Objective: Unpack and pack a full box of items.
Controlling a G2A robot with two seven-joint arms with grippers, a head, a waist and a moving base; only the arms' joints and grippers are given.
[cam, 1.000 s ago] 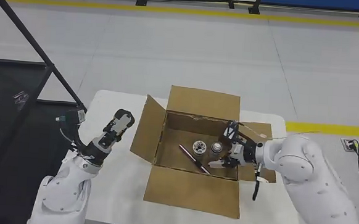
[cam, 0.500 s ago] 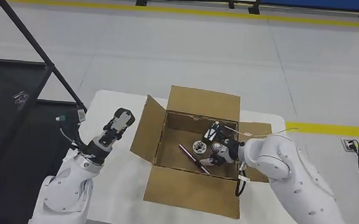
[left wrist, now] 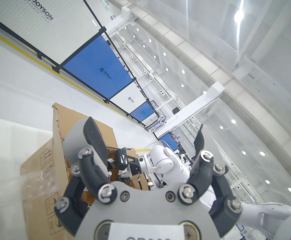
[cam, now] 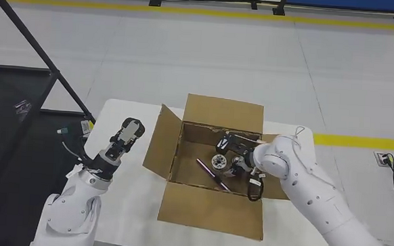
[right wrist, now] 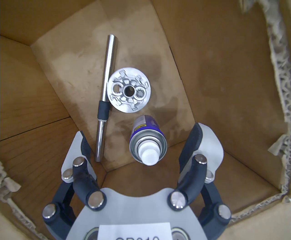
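Note:
An open cardboard box point(cam: 208, 215) stands on the white table. On its floor lie a metal rod point(right wrist: 106, 100) with a dark band, a round metal disc point(right wrist: 129, 91) and an upright blue spray can point(right wrist: 147, 142) with a white nozzle. My right gripper point(right wrist: 141, 142) hangs open inside the box, just above the can, its fingers on either side of it without touching. In the top view the right gripper point(cam: 231, 147) is over the box's right half, near the rod point(cam: 212, 173). My left gripper point(cam: 130, 131) is open and empty, left of the box and tilted upward.
The box's flaps are folded outward: a left flap point(cam: 160, 142), a back flap point(cam: 223, 111) and a front flap. Bare table point(cam: 127, 207) lies left of the box. A black frame point(cam: 25, 51) stands to the far left. A crumpled plastic bag point(left wrist: 29, 181) lies near the left gripper.
My right arm has swung leftward from the box's right wall to above the spray can in the box. The left arm has barely shifted.

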